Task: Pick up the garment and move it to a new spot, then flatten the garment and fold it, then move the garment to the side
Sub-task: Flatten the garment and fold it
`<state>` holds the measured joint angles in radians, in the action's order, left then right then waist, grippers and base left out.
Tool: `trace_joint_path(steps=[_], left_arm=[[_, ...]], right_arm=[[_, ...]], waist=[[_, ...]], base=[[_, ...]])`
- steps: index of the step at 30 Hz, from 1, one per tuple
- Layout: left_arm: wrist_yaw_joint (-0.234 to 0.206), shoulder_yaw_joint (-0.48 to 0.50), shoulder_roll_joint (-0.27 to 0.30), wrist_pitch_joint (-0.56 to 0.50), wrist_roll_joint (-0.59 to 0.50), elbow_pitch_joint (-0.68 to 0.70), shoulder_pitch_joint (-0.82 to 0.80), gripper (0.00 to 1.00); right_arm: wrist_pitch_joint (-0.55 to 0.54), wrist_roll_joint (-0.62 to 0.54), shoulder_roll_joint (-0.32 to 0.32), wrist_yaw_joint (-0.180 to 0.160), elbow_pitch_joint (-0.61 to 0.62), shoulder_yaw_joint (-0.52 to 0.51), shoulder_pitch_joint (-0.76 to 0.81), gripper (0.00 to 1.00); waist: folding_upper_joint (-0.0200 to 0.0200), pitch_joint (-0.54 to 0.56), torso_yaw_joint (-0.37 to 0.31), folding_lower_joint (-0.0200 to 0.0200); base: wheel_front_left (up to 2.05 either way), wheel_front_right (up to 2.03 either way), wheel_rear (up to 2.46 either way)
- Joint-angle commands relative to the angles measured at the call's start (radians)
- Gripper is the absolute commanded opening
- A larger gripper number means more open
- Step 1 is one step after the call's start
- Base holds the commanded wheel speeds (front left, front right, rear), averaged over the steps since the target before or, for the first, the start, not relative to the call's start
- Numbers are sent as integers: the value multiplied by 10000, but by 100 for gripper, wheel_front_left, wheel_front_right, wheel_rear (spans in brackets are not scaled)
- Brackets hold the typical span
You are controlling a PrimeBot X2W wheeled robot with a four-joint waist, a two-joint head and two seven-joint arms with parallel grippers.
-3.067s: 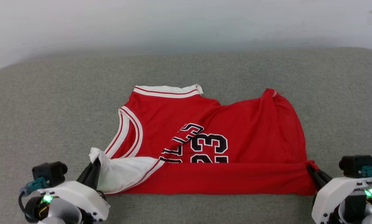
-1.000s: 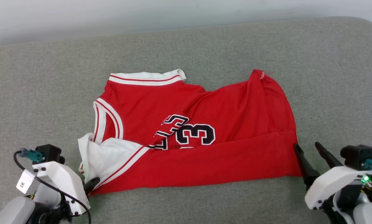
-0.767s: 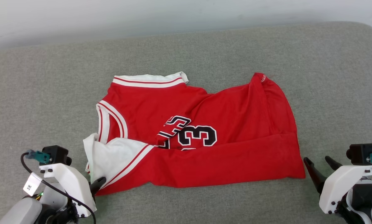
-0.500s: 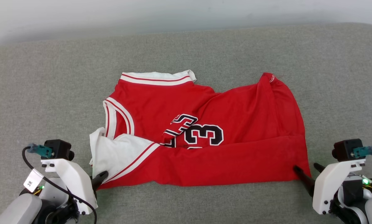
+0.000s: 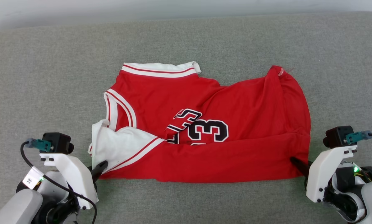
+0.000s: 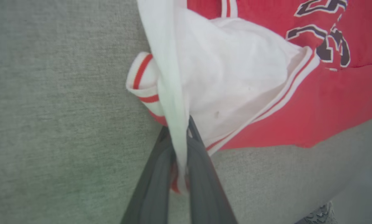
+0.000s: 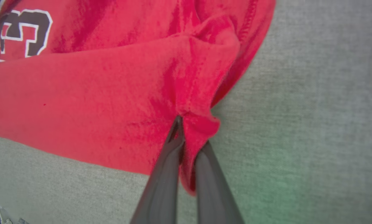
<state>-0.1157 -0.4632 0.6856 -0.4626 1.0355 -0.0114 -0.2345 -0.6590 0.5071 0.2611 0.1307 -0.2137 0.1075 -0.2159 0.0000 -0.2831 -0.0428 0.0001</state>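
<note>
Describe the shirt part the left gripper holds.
On the grey fabric surface lies a red jersey with black-and-white numerals. At its near-left corner, a white sleeve panel with red stripe trim is pinched in the left gripper. Unlike the thin white trim bands, it's a broad white patch.

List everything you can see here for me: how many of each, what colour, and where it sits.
jersey: one, red with a white sleeve, red-white striped trim and black-and-white lettering, lying partly folded in the middle of the grey surface.
upholstered surface: one, grey fabric, under the jersey and reaching both side edges of the head view.
background strip: one, pale, along the top of the head view.
left gripper: one, dark fingers, lower left, shut on the jersey's white edge.
right gripper: one, dark fingers, lower right, shut on the jersey's red corner.
wrist cameras: two, black with teal plugs, one above each gripper's white mount.
</note>
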Motion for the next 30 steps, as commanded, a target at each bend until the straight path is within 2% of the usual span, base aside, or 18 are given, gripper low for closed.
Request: trace_joint_path(steps=[1, 10, 19, 24, 30], left_arm=[[-55, 38, 53, 129, -92, 48, -97, 0], [-176, -34, 61, 389, -77, 255, 690, 0], [-806, 79, 211, 578, 341, 769, 2410, 0], [-1140, 105, 331, 593, 632, 1009, 3403, 0], [-1093, -17, -25, 745, 818, 701, 3785, 0]], right_arm=[[18, -13, -29, -2, -162, 135, 97, 0], [108, -256, 422, -4, 498, -34, 536, 0], [-520, -205, 600, -4, 1585, -241, 2030, 0], [-875, -205, 462, -4, 2061, -578, 2996, 0], [-702, -309, 42, -4, 2006, -843, 3771, 0]], waist=[[0, 71, 18, -1], [0, 1104, 127, -1], [0, 2223, 191, -1], [0, 2531, 216, -1], [0, 2538, 178, -1]], base=[[0, 0, 0], [0, 0, 0], [0, 0, 0], [0, 0, 0], [0, 0, 0]])
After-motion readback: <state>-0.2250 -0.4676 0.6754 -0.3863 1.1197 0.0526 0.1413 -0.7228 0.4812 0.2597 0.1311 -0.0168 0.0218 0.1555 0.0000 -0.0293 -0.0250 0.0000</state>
